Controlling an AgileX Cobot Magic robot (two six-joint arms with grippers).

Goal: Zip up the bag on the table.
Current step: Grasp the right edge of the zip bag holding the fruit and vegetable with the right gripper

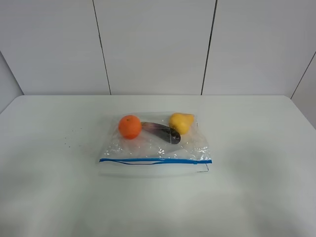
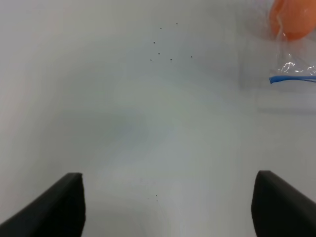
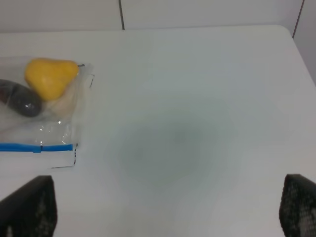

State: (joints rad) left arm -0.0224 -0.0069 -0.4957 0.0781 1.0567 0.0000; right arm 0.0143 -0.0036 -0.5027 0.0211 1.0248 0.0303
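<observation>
Bag (image 1: 155,145) lies mid desk (image 1: 256,192), long axis left-right, blue zip strip (image 1: 155,160) along its near edge; only wrist views show left claw (image 2: 170,207) and right claw (image 3: 165,210), both spread wide, holding nothing.

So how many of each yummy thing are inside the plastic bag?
orange: 1
pear: 1
eggplant: 1
Total in the bag: 3
</observation>
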